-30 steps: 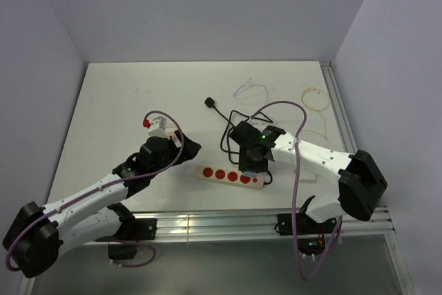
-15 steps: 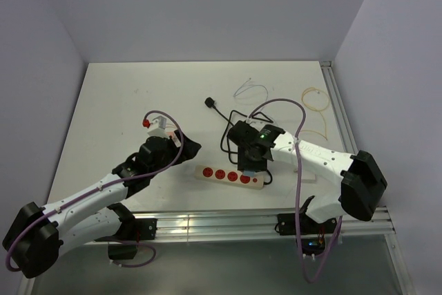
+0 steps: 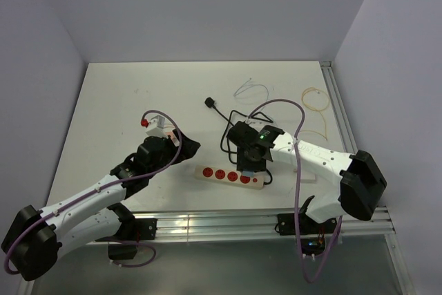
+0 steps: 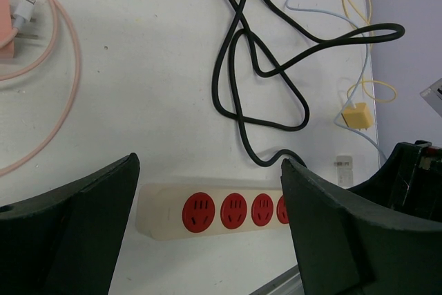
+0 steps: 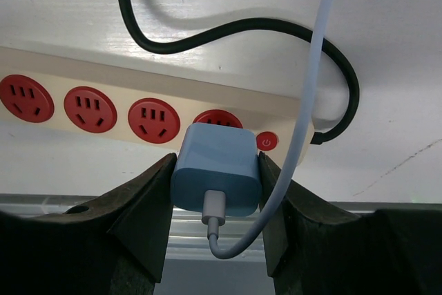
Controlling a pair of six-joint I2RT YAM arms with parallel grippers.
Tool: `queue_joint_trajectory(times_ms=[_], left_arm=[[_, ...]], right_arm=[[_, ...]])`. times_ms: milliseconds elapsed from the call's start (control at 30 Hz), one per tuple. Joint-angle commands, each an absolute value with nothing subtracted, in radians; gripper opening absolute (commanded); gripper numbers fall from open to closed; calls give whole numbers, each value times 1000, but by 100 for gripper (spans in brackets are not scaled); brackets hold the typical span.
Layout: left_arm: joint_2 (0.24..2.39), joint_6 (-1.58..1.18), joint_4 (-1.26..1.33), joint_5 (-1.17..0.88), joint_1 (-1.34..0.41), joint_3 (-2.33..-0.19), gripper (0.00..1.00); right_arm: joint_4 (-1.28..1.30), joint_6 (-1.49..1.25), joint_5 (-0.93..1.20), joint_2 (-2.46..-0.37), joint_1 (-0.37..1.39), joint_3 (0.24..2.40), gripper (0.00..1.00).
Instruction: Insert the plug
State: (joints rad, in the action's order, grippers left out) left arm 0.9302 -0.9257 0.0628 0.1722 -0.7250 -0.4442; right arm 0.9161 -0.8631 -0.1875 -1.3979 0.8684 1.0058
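Right claw point(image 5: 217, 195) pinches blue plug point(image 5: 215, 164) by its sides, white lead point(image 5: 314, 67) trailing off. We see plug over fourth socket point(image 5: 218, 118) of power strip point(image 5: 76, 67), beside red switch point(image 5: 266, 141). Prongs hidden, can't tell if seated. We read step as insertion. Next needs straight push, no tilt. Left claw point(image 4: 209, 202) wide, empty, hovers near strip's other end; could brace it. Beyond: black cable point(image 4: 235, 88) looped on white tabletop point(image 3: 131, 94), thin wires point(image 3: 250, 90), lilac walls point(image 3: 207, 12).
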Motion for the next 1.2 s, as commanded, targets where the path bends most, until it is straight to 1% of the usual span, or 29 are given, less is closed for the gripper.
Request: queue_joint_trajectory(times_ms=[0,600,733,1000,1167], left_arm=[[919,-908,81,158,-718,-443,89],[910,-908,80,152,-709,-433,89],[899,-908,75,156,-706,-428,89],[911,-913,89,143,-703,-426,88],[908,-919,97,138,-703,-422,88]], right_arm=[[881,-876,-184,-1408,877,996,0],[838,-873,-183,-1451,877,936,0],[854,-871,-202,-1428,877,922,0],[884,-870,-212,-1401,877,925,0],[899,-862,-230,-1384,879,975,0]])
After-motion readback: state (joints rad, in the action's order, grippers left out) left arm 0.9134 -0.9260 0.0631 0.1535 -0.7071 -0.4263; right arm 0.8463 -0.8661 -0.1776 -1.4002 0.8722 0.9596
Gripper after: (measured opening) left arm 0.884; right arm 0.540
